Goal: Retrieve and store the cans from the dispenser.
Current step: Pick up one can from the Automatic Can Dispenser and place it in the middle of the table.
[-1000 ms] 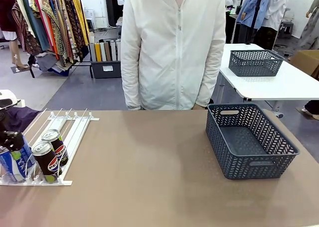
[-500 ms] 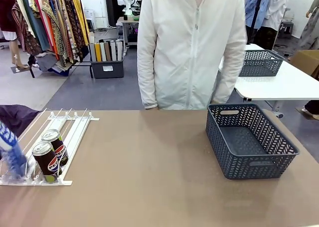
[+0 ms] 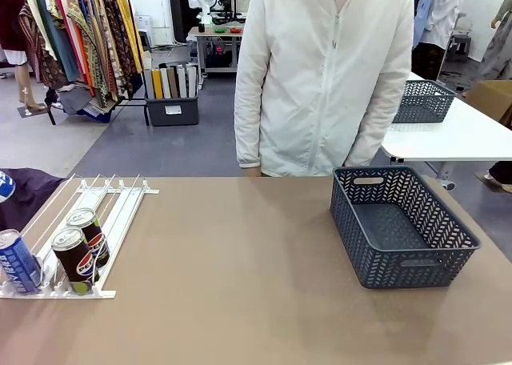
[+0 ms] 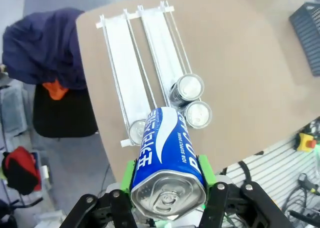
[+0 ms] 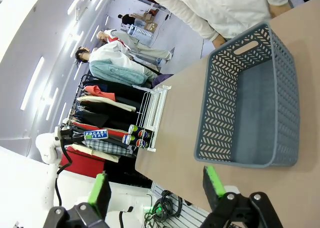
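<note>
Holding slim blue-and-white aluminium drink can (image 4: 166, 148) in your left gripper (image 4: 168, 174), clamped mid-body | thin wall, slick, likely dents: squeeze lightly | right gripper (image 5: 157, 184) jaws apart

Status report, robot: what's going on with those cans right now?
Left end effector shut on blue can, above dispenser. Right end effector open, empty. Path to basket looks unobstructed.

Tally: 4 cans, 1 dispenser (image 3: 124, 213), 2 baskets.
Blue can x2 (image 3: 16, 261) (image 4: 165, 153); black Pepsi can x2 (image 3: 76, 259) (image 3: 90, 233); grey mesh basket x2, near one (image 3: 404, 225) plus far one (image 3: 424, 101), partly hidden so prob. same kind.
</note>
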Robot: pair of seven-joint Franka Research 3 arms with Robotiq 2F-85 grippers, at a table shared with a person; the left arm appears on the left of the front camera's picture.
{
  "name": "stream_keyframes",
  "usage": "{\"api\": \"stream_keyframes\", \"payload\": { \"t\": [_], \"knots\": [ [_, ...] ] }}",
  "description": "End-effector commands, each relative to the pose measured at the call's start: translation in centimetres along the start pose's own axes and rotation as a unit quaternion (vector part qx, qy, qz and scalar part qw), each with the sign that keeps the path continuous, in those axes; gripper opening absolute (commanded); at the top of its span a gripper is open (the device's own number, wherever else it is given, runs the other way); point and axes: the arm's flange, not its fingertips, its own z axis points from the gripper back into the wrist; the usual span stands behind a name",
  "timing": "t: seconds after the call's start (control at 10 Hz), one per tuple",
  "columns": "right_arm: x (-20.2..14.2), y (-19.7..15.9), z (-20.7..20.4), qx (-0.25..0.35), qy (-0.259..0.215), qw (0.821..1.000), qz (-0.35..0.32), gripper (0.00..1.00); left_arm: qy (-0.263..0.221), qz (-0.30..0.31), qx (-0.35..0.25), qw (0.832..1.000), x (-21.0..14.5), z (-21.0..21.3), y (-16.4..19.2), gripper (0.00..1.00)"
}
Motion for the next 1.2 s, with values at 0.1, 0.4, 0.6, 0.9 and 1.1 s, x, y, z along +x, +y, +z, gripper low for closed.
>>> {"api": "stream_keyframes", "payload": {
  "t": [0.1,0.4,0.6,0.9,1.1],
  "knots": [
    [0.5,0.3,0.1,0.01,-0.009,1.0,0.009,1.0,0.013,-0.011,0.013,1.0,0.6,-0.6,-1.2,0.0],
    [0.5,0.3,0.1,0.01,-0.009,1.0,0.009,1.0,0.001,-0.049,-0.009,0.999,2.2,-1.9,-2.5,0.0],
    [0.5,0.3,0.1,0.01,-0.009,1.0,0.009,1.0,-0.003,-0.116,-0.044,0.992,8.5,-5.2,-9.4,0.0],
    [0.5,0.3,0.1,0.01,-0.009,1.0,0.009,1.0,0.038,-0.232,-0.064,0.97,14.8,-14.2,-25.1,0.0],
    [0.5,0.3,0.1,0.01,-0.009,1.0,0.009,1.0,0.114,-0.311,-0.049,0.942,14.3,-22.3,-34.4,0.0]
  ]
}}
